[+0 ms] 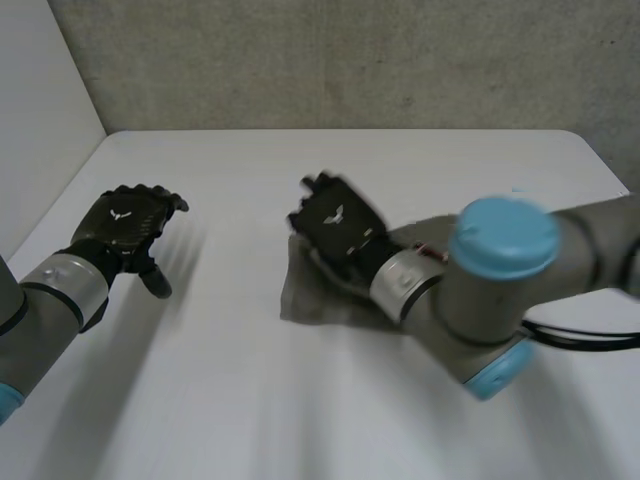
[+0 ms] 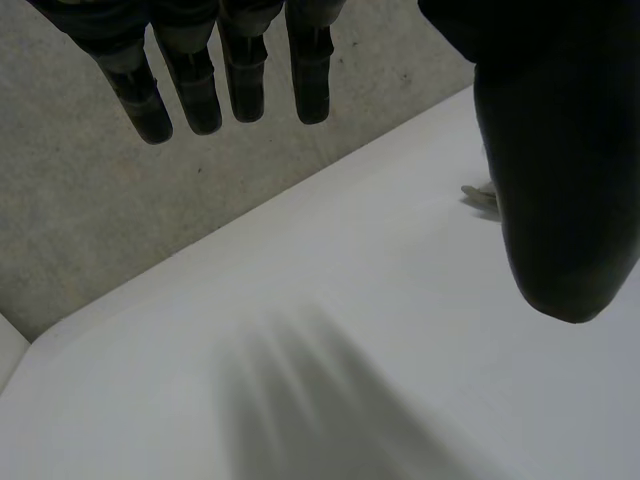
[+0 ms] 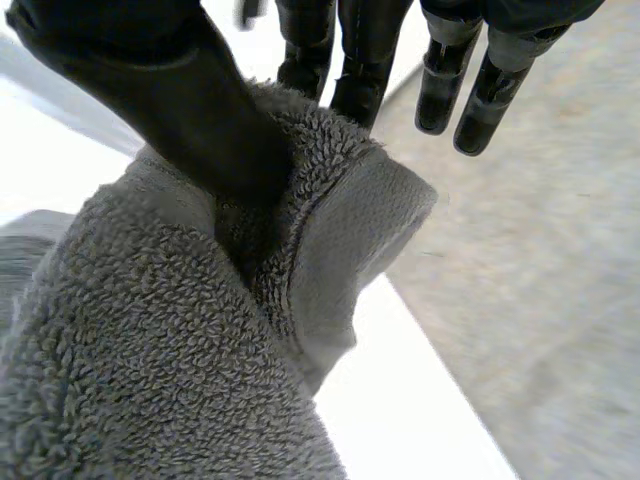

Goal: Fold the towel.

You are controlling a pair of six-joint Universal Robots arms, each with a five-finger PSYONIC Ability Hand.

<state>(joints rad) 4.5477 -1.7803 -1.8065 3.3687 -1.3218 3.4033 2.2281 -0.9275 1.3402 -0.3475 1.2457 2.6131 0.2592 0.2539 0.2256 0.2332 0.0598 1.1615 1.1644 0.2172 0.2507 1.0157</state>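
At the left side of the white table (image 1: 250, 400), the left hand (image 1: 125, 222) hovers over bare surface, well apart from the towel. Its fingers (image 2: 200, 90) are straight and slightly spread, the thumb (image 2: 550, 200) is out to one side, and it holds nothing. Near the table's middle the grey towel (image 1: 305, 295) sits bunched in a small heap, not flat, part on the surface and part gathered up under the right hand (image 1: 335, 222). Right wrist view: the thumb (image 3: 200, 130) is pressed deep into a fold of terry, pinching it against some fingers (image 3: 355, 80) behind the cloth. The other fingers stick out straight past it and touch nothing. A hemmed edge curls over just beside the thumb. Judgement: the step in hand is drawing one edge up and across to make a fold, with the right hand working alone. To do it well, note that the pinch looks to hold a bunched thickness rather than a clean corner, so a layer could slip or the whole heap could drag along. Carry it low and slow, and check that the lower part lies on the table. The left hand would serve best brought across and laid flat on the resting part as an anchor, or taking the opposite corner so the edge travels square. The thick pile should grip fairly well but will not crease sharply, so expect to press the fold down after release. Cannot tell which corner is held, as the arm covers much of the cloth in the head view.
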